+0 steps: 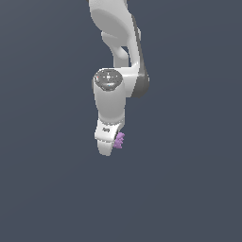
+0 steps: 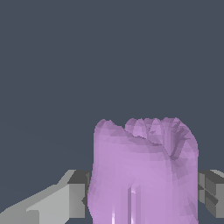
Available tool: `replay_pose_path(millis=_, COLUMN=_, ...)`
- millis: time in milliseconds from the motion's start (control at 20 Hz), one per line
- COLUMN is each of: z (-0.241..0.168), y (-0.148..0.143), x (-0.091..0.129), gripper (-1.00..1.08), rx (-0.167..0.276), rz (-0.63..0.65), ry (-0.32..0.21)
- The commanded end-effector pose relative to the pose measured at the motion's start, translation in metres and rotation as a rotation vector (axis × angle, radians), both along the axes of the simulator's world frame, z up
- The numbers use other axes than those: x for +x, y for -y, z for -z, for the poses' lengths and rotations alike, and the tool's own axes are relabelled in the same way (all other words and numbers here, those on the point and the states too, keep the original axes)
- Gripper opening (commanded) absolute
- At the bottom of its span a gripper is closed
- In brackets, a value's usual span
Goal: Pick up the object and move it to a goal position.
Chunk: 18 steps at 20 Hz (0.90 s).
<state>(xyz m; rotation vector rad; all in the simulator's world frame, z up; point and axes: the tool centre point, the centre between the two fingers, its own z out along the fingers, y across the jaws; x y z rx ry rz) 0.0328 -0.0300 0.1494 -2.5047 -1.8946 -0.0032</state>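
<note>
The object (image 1: pixel 119 140) is a small light-purple lumpy block. In the exterior view it pokes out on the right side of the white gripper (image 1: pixel 108 147), at the low end of the white arm. In the wrist view the object (image 2: pixel 144 170) fills the space between the two grey fingers (image 2: pixel 74 194), which press against its sides. The gripper is shut on the object. Most of the object is hidden behind the hand in the exterior view.
The white arm (image 1: pixel 113 90) hangs down from the top middle of the exterior view. Around it there is only a plain dark grey-blue background, with no other objects or edges visible.
</note>
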Motion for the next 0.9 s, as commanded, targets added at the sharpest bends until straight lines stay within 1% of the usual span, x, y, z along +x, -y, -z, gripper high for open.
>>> replay_pose_path(millis=0, z=-0.021, y=0.021, x=0.008, gripper=-1.00, rx=0.001, rz=-0.001, ry=0.000)
replay_pose_path(millis=400, z=-0.080, y=0.082, x=0.035, gripper=-1.00, rx=0.001, rz=-0.001, ry=-0.001)
replay_pose_path(millis=850, z=-0.125, y=0.129, x=0.057, gripper=-1.00, rx=0.000, rz=0.000, ry=-0.001)
